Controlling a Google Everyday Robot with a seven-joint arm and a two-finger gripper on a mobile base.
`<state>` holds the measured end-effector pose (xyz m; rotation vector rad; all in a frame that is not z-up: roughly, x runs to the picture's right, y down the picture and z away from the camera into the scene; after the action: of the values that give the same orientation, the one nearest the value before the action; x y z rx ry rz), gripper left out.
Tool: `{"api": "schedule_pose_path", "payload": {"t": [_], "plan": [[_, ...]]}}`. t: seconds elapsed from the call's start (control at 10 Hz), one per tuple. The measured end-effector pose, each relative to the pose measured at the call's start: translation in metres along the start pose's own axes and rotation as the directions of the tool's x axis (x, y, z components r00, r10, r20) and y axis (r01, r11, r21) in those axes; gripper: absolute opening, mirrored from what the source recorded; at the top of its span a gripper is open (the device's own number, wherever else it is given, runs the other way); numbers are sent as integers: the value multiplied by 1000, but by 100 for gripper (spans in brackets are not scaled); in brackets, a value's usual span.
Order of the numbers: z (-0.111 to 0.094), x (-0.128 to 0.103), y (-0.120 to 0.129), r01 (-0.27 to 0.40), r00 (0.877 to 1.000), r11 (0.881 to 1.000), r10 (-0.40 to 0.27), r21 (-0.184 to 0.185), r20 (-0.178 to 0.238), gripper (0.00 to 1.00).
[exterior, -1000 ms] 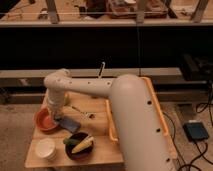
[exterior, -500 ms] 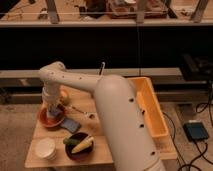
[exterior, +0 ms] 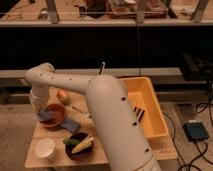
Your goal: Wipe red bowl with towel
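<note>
Wooden table point(exterior: 55, 156) carries everything. Round orange-red bowl point(exterior: 55, 116) sits at its left side; the white arm's gripper point(exterior: 44, 111) reaches down over the bowl, jaws shut. Small pale grey-blue towel point(exterior: 46, 115) lies inside the bowl, under the gripper.

The gripper point(exterior: 41, 111) hangs over the red bowl point(exterior: 55, 116), which sits upright at the desk's point(exterior: 100, 156) left edge. The pale grey-blue towel point(exterior: 47, 115) lies crumpled inside it.
</note>
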<state>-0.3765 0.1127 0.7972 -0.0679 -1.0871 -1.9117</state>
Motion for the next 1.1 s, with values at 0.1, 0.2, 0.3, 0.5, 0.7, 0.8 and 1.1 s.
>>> {"api": "schedule_pose_path", "payload": {"t": [0.1,0.2,0.3,0.5,0.7,0.8,1.1], "plan": [[2,-12,-6,8,1000,1000,-8,9,9,0],[4,-24,-8,9,1000,1000,-10,15,21,0],[5,-38,-5,7,999,1000,-8,18,34,0],[4,-66,14,-17,998,1000,16,15,59,0],[-1,-84,39,-58,996,998,58,-2,66,0],[-5,-89,54,-82,995,996,83,-18,63,0],[-14,-70,91,-100,993,992,105,-79,52,0]]}}
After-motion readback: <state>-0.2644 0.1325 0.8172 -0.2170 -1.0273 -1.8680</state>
